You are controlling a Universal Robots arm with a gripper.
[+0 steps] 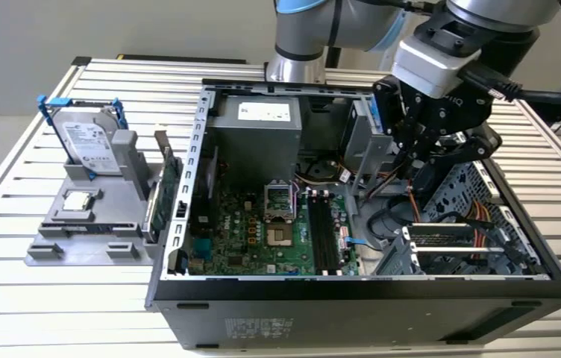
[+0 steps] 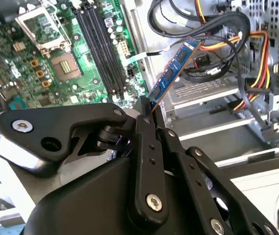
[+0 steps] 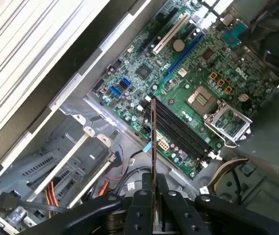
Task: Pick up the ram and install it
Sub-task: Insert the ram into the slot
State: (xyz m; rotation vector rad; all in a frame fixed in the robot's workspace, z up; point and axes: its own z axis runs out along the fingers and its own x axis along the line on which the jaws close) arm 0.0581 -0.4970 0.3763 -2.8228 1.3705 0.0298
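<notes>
Ram (image 2: 173,71), base within end effector (image 2: 150,111).

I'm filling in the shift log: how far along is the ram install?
Done: the pickup, since the ram is clamped in the claw. In hand: the claw holds it over the open computer case. Left: seating it. The black memory slots on the motherboard look empty.
</notes>
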